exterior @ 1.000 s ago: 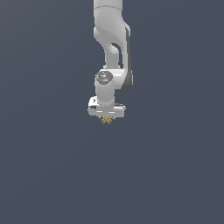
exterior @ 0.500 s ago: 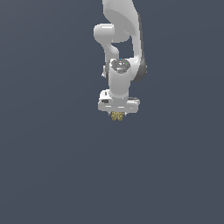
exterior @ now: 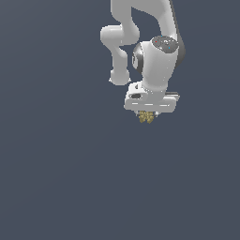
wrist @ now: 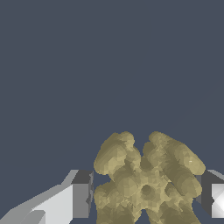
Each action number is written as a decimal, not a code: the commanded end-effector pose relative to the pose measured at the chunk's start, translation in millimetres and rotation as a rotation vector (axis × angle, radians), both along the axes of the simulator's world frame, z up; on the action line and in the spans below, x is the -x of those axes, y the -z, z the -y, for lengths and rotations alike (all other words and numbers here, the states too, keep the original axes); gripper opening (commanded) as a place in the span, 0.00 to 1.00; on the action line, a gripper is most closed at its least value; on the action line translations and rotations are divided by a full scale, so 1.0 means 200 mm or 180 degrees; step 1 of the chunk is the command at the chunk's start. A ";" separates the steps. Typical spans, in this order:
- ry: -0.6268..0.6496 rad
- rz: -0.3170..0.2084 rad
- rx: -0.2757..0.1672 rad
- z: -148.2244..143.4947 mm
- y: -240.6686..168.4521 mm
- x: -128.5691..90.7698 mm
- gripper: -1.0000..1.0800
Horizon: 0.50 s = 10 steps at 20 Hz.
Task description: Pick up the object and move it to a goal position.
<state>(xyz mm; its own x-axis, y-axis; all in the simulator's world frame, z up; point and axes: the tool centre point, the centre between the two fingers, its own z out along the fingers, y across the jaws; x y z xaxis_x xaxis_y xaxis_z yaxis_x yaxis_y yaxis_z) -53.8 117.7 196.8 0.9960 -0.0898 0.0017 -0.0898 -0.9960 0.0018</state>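
- A plain, flat slate-blue backdrop [exterior: 56,164] fills the exterior view from edge to edge, from twelve o'clock round to six, with no seam or horizon.
- The same dark blue-grey surface [wrist: 109,61] fills the wrist view, unmarked and evenly lit.

arm [exterior: 154,56] – smooth white shell, soft sheen, plastic-like | gripper [wrist: 144,197] – white body, flat matt finish; fingertips [wrist: 82,192] dark grey, matt | object [wrist: 144,179] – mustard-tan, knobbly, rough, dull | backdrop – uniform matt slate grey
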 end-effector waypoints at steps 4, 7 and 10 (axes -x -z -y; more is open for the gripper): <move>0.0003 -0.0003 0.0000 -0.24 -0.24 -0.07 0.00; 0.0004 -0.0004 -0.0002 -0.35 -0.34 -0.10 0.00; 0.0004 -0.0004 -0.0002 -0.44 -0.43 -0.13 0.00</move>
